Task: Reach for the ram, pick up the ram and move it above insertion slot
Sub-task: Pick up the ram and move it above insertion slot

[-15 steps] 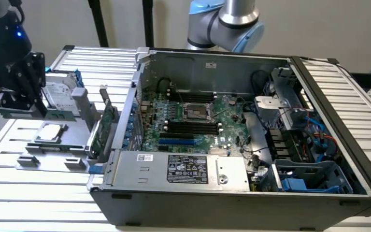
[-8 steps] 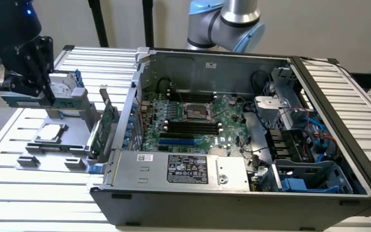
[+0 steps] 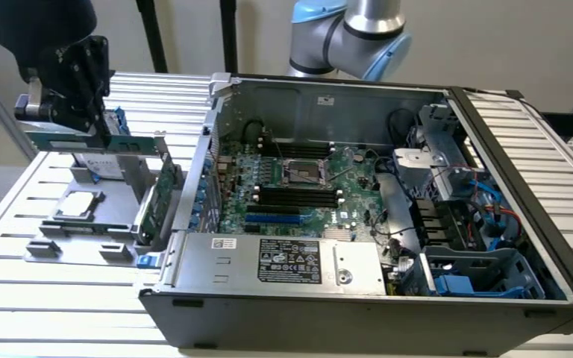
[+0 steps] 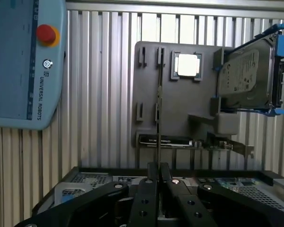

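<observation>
The thin green circuit-board ram stick (image 4: 159, 118) is being pinched edge-on between the black fingers (image 4: 146, 189); being held so narrowly, it risks being tilted or dropped.

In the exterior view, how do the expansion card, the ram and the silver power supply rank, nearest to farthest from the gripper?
1. Ram, held in the gripper.
2. Expansion card, on edge at the tray's side next to the case.
3. Power supply, inside the case.
</observation>
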